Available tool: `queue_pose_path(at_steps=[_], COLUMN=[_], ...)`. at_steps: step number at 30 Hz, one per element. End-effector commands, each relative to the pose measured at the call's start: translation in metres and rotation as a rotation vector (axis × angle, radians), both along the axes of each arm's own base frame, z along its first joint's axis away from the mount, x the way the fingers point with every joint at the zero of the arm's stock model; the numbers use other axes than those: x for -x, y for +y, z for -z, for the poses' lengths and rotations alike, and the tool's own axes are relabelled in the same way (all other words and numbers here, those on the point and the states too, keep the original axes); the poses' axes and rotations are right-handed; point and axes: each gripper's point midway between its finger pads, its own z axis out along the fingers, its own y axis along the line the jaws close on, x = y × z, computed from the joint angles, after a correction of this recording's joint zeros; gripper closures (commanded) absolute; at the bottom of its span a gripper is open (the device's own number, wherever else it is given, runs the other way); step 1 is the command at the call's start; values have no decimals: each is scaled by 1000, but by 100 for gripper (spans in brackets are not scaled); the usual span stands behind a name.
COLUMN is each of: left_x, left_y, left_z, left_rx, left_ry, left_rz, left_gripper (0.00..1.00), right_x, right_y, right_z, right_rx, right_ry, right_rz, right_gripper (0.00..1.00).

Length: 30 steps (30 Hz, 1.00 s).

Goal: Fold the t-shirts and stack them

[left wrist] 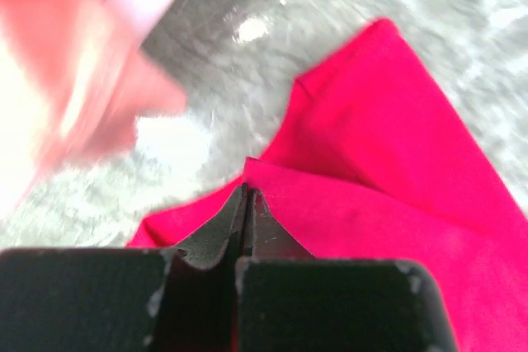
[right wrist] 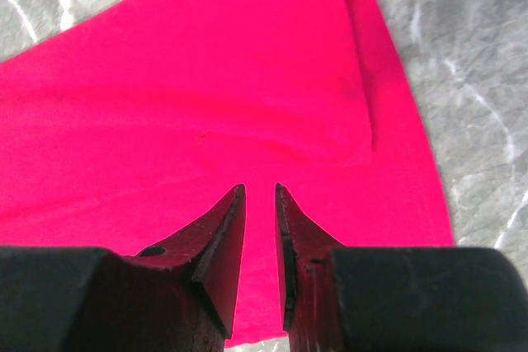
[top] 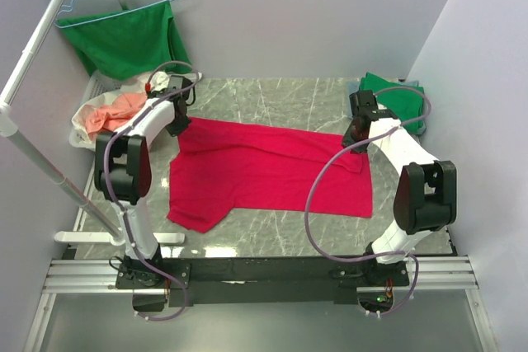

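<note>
Top external view | bright red soft cotton t-shirt (top: 272, 175) lies spread flat mid-table on the smooth grey marble-look table (top: 289, 92) | light and floppy, will sag, so pinch edges or corners | left gripper (left wrist: 246, 195) squeezed closed on its far-left edge | right gripper (right wrist: 260, 191) has a small gap, holds nothing, over its right end | green cotton t-shirt (top: 396, 95) sits far right

left pincer (left wrist: 247, 194) pinching red t-shirt (left wrist: 396, 204), marbled table (left wrist: 330, 30)
</note>
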Motion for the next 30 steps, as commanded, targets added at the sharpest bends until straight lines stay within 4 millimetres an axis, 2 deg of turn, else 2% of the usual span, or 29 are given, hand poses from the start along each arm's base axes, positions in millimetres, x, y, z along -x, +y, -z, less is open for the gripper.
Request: queue_pose_path(at_steps=[1, 5, 10, 15, 17, 18, 22, 24, 28, 30], left_x=[18, 38, 74, 114, 121, 128, 137, 138, 137, 134], left_y=[-9, -22, -29, -22, -22, -21, -23, -26, -27, -27], left_z=[-29, -34, -24, -10, -9, -3, 4, 8, 9, 6], left_rx=[-14, -28, -43, -44, -34, -35, -24, -17, -26, -27], left_ry=[-34, -18, 33, 78, 69, 82, 97, 108, 115, 109], left_rz=[14, 35, 17, -61, -72, -76, -70, -58, -64, -72], left_gripper=[99, 99, 99, 99, 99, 99, 96, 86, 79, 73], right_x=[-3, -3, -3, -7, -9, -12, -20, -26, -32, -34], right_y=[14, 23, 31, 52, 59, 69, 97, 108, 127, 130], right_z=[-15, -16, -13, -16, -13, -17, -15, -16, -19, -18], right_rx=[-21, -23, -34, -54, -47, -51, -46, -42, -46, -46], right_ry=[-54, -52, -49, -55, -39, -50, -35, -30, -30, -28], right_rz=[-38, -57, -74, -119, -131, -151, -202, -219, -250, -253], right_gripper=[72, 72, 72, 72, 72, 72, 72, 72, 72, 71])
